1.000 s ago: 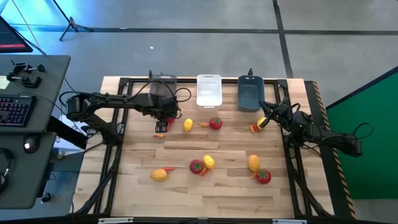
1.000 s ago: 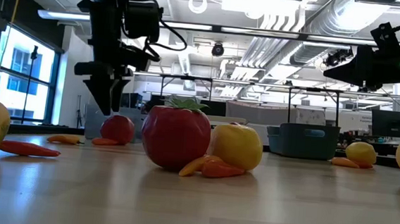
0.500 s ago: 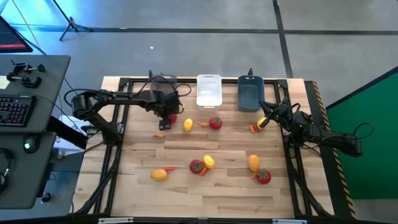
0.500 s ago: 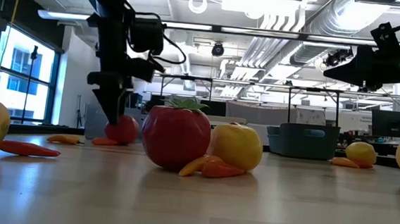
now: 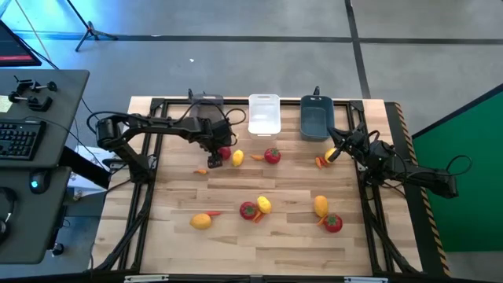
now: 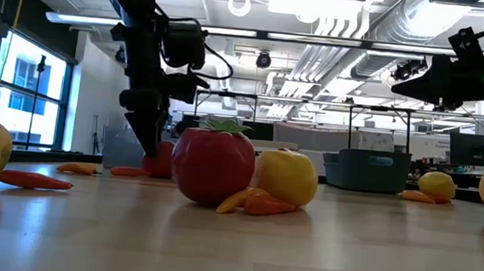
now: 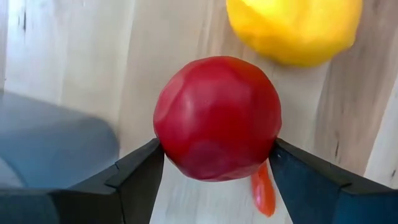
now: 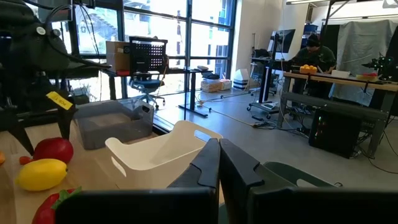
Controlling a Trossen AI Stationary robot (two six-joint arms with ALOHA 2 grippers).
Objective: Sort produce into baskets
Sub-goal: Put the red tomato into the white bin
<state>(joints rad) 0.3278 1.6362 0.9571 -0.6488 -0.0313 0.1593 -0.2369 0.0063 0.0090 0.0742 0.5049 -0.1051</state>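
Observation:
My left gripper (image 5: 212,154) stands at the far left of the table, its fingers on a round red tomato (image 5: 224,152) just in front of the smoky grey basket (image 5: 206,110). The white basket (image 5: 264,115) and the dark teal basket (image 5: 316,118) stand to its right. A lemon (image 5: 237,157) lies right beside the tomato. My right gripper (image 5: 335,152) is shut and empty, held above the table at the far right, by a lemon (image 5: 329,155) and a carrot piece (image 5: 321,162). My left gripper pinches the tomato between its two fingers: one fingertip (image 7: 149,163) is on one side of the tomato (image 7: 168,143), the other on the opposite side (image 7: 268,140). The fingers come from above, pointing down. In the low view the tomato (image 6: 162,159) sits at table level.
A tomato (image 5: 272,156) and a carrot piece (image 5: 256,156) lie mid-table, far. Another carrot piece (image 5: 201,170) lies near my left gripper. Nearer the front lie lemons (image 5: 201,222) (image 5: 321,206) and tomatoes (image 5: 248,210) (image 5: 333,223). A desk with a keyboard stands left of the table.
My left gripper has gone down and toward the table's right edge, coming around the red tomato. The tomato has shifted a little to the right along the table, toward the lemon.

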